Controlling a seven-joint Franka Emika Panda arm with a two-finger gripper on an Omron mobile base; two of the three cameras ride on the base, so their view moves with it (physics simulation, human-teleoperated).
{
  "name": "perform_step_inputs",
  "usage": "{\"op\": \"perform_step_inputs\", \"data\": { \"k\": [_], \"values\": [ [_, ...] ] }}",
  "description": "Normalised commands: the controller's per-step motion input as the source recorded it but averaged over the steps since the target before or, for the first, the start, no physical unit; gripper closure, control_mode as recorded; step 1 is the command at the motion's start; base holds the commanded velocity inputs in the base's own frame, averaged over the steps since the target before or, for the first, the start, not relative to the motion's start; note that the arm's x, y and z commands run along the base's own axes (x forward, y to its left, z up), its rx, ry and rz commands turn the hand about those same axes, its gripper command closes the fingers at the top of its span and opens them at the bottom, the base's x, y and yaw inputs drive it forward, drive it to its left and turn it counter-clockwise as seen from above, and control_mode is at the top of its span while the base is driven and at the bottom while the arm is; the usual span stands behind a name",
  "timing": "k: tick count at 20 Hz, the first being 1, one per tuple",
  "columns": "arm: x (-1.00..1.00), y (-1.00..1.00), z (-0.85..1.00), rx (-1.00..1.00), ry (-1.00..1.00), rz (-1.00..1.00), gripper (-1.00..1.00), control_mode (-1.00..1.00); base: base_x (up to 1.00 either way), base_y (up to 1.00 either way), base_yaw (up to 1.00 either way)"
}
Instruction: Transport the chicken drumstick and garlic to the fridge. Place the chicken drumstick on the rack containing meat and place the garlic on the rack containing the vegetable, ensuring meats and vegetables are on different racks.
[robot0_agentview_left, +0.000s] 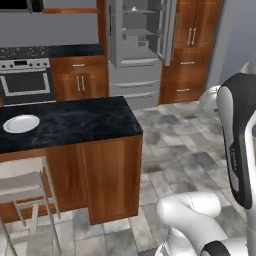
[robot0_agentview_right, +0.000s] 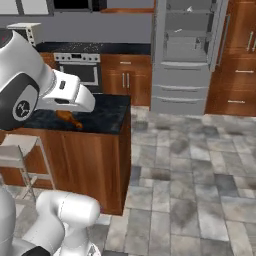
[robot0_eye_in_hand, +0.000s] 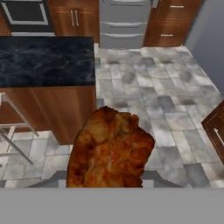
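Dark counter (robot0_agentview_left: 75, 120) edging onto open tiled floor (robot0_agentview_right: 200, 165); fridge (robot0_agentview_left: 137, 35) standing open; hand (robot0_eye_in_hand: 109, 186) grasping chicken drumstick (robot0_eye_in_hand: 109, 151).

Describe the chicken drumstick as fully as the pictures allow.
The chicken drumstick is glossy, mottled brown-orange with a rough, roasted-looking skin. In the hand view it sits close against the camera, its thick end up, over the tiled floor beside the island counter. In the right base view it hangs below the white arm, above the counter's edge. The fingers show on either side of it at the bottom of the hand view.

Arm (robot0_agentview_left: 240, 140): glossy white rounded shells, dark grey-black joint sections, faint lettering on one dark panel, circular emblem on another.
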Motion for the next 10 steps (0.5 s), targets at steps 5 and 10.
{"op": "perform_step_inputs", "data": {
  "k": [5, 10],
  "values": [
    [0.00, 0.00, 0.00, 0.00, 0.00, 0.00, 1.00, 1.00, 0.83, -1.00, 0.29],
    [0.00, 0.00, 0.00, 0.00, 0.00, 0.00, 1.00, 1.00, 0.86, -1.00, 0.10]
  ]
}}
